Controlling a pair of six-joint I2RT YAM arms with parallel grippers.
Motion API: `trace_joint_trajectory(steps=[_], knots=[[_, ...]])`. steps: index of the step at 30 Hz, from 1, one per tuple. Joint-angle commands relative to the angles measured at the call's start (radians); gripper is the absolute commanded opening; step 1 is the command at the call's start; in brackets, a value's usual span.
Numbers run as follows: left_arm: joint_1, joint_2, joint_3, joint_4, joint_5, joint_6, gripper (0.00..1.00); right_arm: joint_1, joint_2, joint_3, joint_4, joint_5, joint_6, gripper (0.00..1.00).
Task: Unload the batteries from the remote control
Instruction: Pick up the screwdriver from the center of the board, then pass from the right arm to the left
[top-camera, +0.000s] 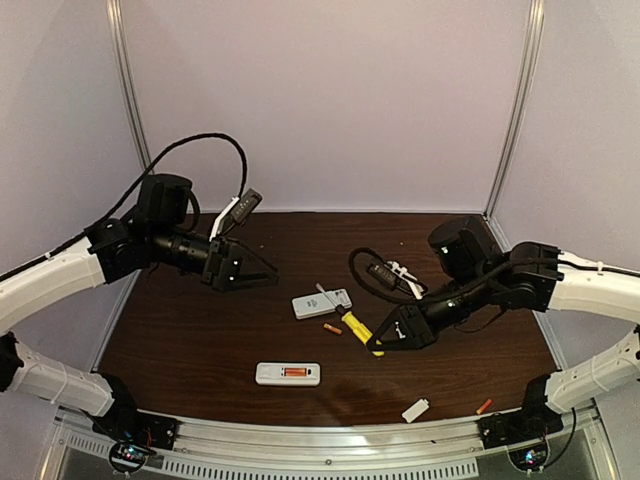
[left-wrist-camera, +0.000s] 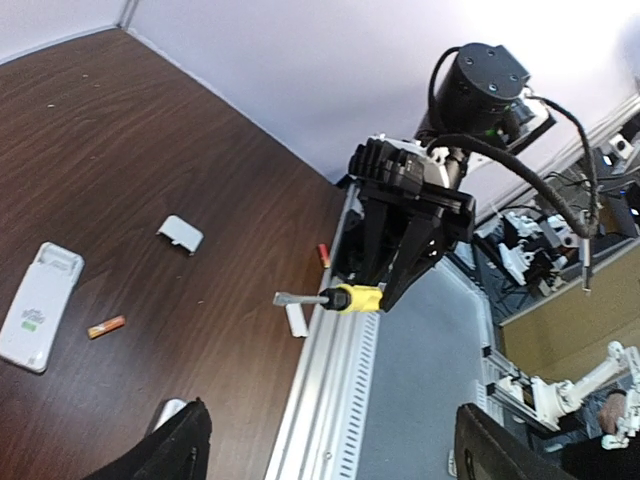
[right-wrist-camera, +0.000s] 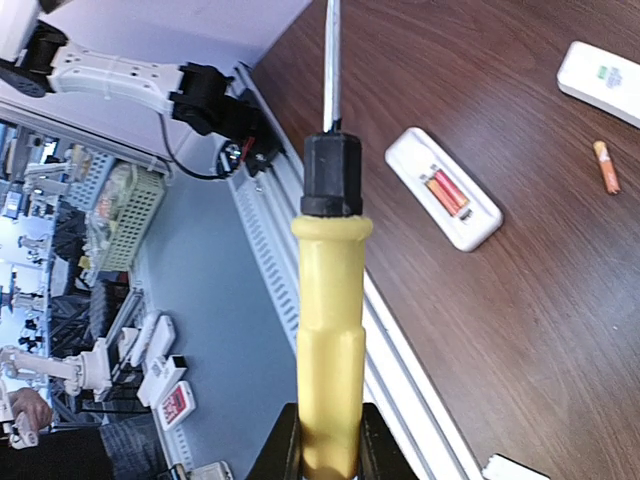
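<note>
Near the front edge, a remote (top-camera: 288, 374) lies with two batteries (top-camera: 296, 373) in its open bay. One loose battery (top-camera: 331, 328) lies by a second remote (top-camera: 320, 303). The right gripper (top-camera: 382, 342) clamps a screwdriver (top-camera: 356, 328) by its handle. The left gripper (top-camera: 262, 272) hangs above the table, jaws spread and empty.

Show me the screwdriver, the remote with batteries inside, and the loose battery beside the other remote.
screwdriver (right-wrist-camera: 330, 330), right wrist view, on its yellow handle.
open remote (top-camera: 267, 374), top external view, on the white casing left of its batteries.
loose battery (top-camera: 332, 328), top external view, mid-body.
</note>
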Motion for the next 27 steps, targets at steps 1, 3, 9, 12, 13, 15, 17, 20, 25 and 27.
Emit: trace_joint_trajectory(steps=[1,3,9,12,13,15,17,20,25,27], knots=[[0.006,0.081,0.081,0.108,0.233,-0.016,0.81,-0.003,-0.02,0.036,0.091,-0.163,0.041,0.0],[0.005,0.123,0.11,0.11,0.283,-0.021,0.76,-0.002,-0.015,0.048,0.101,-0.185,0.047,0.0],[-0.019,0.207,0.144,0.098,0.392,-0.041,0.63,-0.003,0.0,0.072,0.123,-0.197,0.057,0.0],[-0.04,0.226,0.153,0.083,0.387,-0.036,0.6,-0.003,0.011,0.076,0.13,-0.202,0.057,0.0],[-0.045,0.232,0.156,0.083,0.385,-0.036,0.59,-0.003,0.014,0.075,0.133,-0.202,0.057,0.0],[-0.058,0.247,0.168,0.083,0.379,-0.038,0.56,-0.002,0.018,0.074,0.133,-0.203,0.056,0.0],[-0.069,0.259,0.179,0.083,0.373,-0.039,0.55,-0.003,0.02,0.076,0.134,-0.204,0.057,0.0],[-0.08,0.275,0.188,0.086,0.368,-0.042,0.5,-0.003,0.023,0.075,0.142,-0.21,0.063,0.0],[-0.09,0.29,0.184,0.107,0.354,-0.053,0.41,-0.003,0.032,0.079,0.133,-0.214,0.058,0.0],[-0.092,0.294,0.184,0.118,0.353,-0.06,0.37,-0.003,0.034,0.077,0.134,-0.216,0.059,0.0]])
